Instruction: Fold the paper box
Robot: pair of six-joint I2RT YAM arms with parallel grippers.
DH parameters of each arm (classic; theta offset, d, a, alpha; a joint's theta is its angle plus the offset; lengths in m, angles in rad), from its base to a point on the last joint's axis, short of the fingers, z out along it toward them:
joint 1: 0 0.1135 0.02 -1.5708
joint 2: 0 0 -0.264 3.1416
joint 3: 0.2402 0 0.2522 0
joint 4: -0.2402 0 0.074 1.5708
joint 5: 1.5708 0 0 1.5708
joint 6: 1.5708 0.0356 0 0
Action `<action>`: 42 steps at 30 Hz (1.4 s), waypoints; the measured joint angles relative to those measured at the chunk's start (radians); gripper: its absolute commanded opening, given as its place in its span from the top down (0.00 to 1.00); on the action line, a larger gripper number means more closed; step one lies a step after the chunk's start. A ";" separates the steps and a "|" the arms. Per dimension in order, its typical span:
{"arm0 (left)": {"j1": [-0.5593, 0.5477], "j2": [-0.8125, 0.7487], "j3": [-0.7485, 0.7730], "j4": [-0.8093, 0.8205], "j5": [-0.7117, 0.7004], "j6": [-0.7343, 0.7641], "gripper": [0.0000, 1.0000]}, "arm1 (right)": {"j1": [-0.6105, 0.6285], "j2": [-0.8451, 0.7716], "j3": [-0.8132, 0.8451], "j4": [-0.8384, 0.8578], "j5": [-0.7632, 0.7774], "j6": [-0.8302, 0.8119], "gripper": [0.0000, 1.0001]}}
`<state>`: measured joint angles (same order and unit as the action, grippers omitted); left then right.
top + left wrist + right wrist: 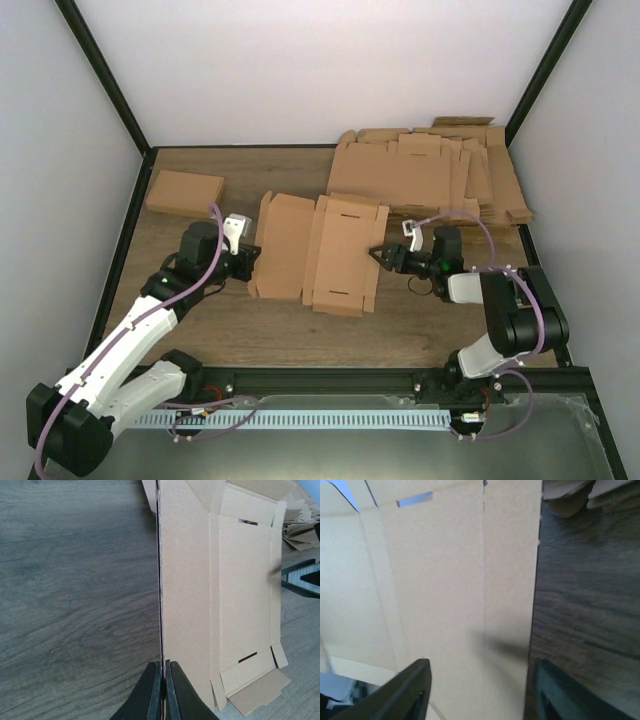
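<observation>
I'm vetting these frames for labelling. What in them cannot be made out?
- Top view: the left pincer tips are too small and dark to show their grip on the box.
- Right wrist view: blurred, so whether the open right pincer touches the box is unclear.
- Left wrist view: the box's far end is cut off by the top edge.
- Top view: the number of sheets in the pile cannot be counted, because they overlap and are too small.

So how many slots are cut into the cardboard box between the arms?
2, both in the paper box's middle panel: the far slot near its far end, the near slot near the end toward the arms. No others show.
</observation>
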<state>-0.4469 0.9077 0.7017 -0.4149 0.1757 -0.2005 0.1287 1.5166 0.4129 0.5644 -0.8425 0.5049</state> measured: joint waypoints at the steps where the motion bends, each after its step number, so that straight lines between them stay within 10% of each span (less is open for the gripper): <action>1: 0.000 0.000 0.000 0.000 0.002 0.000 0.96 | 0.000 0.010 0.008 -0.002 0.009 -0.007 0.37; 6: -0.001 0.000 0.000 0.000 0.006 0.000 0.96 | 0.002 0.029 0.018 0.011 0.040 -0.014 0.41; 17: -0.001 0.000 0.000 0.000 0.008 0.000 0.96 | 0.004 0.093 0.024 0.077 -0.019 0.006 0.91; 29: -0.001 -0.112 0.000 -0.024 -0.098 0.013 0.09 | 0.108 -0.012 0.038 0.021 0.022 -0.113 0.99; 42: -0.002 -0.114 0.158 -0.018 -0.119 0.158 0.01 | 0.241 -0.043 0.077 -0.018 0.051 -0.242 0.99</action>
<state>-0.4488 0.7937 0.8593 -0.4324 0.0563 -0.0425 0.3698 1.4734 0.4896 0.5461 -0.7914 0.2626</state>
